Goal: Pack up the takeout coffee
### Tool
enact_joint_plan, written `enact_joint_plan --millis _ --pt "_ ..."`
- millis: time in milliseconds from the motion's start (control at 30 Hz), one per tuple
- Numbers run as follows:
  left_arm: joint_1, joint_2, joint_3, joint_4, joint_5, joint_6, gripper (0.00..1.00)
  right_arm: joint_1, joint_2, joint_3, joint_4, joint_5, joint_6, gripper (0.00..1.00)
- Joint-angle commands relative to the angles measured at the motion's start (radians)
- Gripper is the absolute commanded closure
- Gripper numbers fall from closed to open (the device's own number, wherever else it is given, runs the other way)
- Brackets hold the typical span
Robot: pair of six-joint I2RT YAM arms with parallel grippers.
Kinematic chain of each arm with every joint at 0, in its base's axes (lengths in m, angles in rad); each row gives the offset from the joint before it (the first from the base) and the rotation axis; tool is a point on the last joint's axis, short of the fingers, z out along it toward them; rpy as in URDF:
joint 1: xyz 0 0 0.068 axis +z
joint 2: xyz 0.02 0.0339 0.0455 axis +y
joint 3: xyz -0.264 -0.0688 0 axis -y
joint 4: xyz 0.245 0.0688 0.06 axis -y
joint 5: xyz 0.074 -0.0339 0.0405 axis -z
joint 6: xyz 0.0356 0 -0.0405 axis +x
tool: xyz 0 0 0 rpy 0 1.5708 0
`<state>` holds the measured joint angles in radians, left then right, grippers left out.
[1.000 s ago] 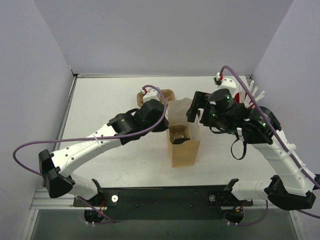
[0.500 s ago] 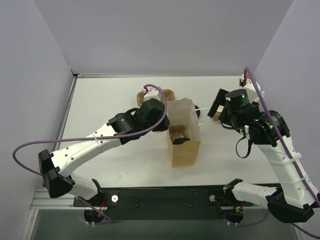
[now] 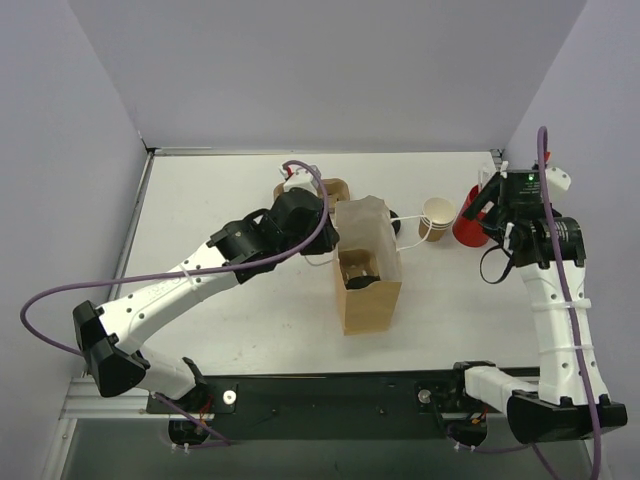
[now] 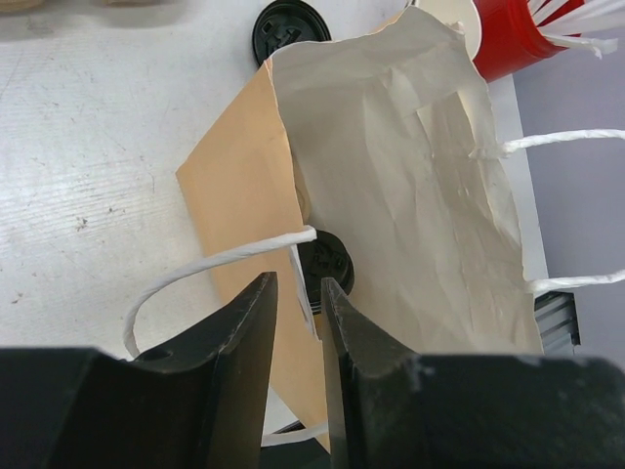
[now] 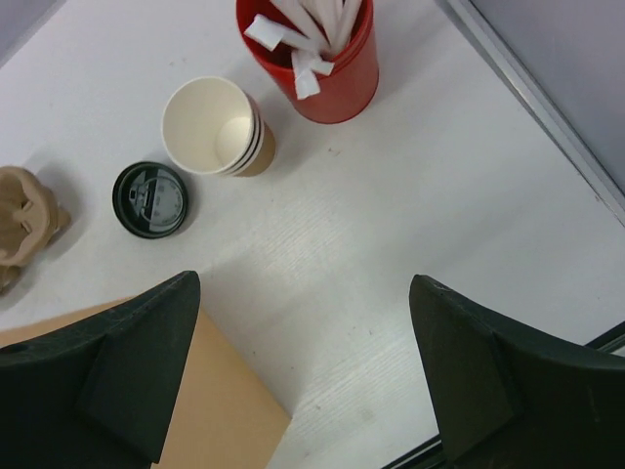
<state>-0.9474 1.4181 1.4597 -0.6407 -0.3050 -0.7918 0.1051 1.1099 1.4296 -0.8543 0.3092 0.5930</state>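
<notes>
The takeout coffee point(image 3: 360, 268), a small brown cup with a black lid, stands inside the open brown paper bag point(image 3: 368, 300) in the middle of the table. In the left wrist view its lid point(image 4: 328, 262) shows down in the bag point(image 4: 410, 176). My left gripper point(image 3: 322, 235) is at the bag's left rim. Its jaws point(image 4: 298, 283) are a narrow gap apart, with the bag's thin white rim strip between them, not visibly pinched. My right gripper point(image 3: 488, 206) is wide open and empty point(image 5: 303, 283), high over the table right of the bag.
A stack of unlidded tan cups point(image 3: 437, 215) point(image 5: 217, 127) and a red cup of white sticks point(image 3: 468, 226) point(image 5: 322, 59) stand at the back right. A loose black lid point(image 5: 149, 198) point(image 4: 286, 27) and a cardboard cup carrier point(image 3: 322, 188) lie behind the bag.
My right arm has pulled away from the bag to the right and down, empty. My left gripper has shifted slightly back and left at the bag's rim.
</notes>
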Motion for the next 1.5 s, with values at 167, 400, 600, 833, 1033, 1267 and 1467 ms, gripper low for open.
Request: enact_joint_plan --millis 167,400,600,833,1033,1267,1467 --pt "0.041 -0.062 0.074 0.073 0.104 0.062 0.65 -0.223 0.175 0.028 0.170 -0.176 -0.059 0.32" --pt "0.087 -0.076 0.085 0.087 0.165 0.077 0.65 -0.237 0.318 0.130 0.221 -0.134 -0.128 0.48" --pt "0.121 -0.093 0.093 0.087 0.211 0.094 0.66 -0.235 0.396 0.189 0.232 -0.068 -0.208 0.50" --pt "0.145 -0.099 0.094 0.088 0.237 0.097 0.66 -0.229 0.433 0.203 0.215 -0.035 -0.249 0.54" --pt "0.145 -0.097 0.088 0.096 0.239 0.094 0.66 -0.212 0.472 0.199 0.215 -0.002 -0.262 0.60" --pt "0.150 -0.094 0.083 0.098 0.236 0.092 0.67 -0.199 0.510 0.255 0.187 0.036 -0.266 0.88" --pt "0.160 -0.096 0.074 0.101 0.239 0.092 0.67 -0.191 0.507 0.318 0.138 0.074 -0.262 1.00"
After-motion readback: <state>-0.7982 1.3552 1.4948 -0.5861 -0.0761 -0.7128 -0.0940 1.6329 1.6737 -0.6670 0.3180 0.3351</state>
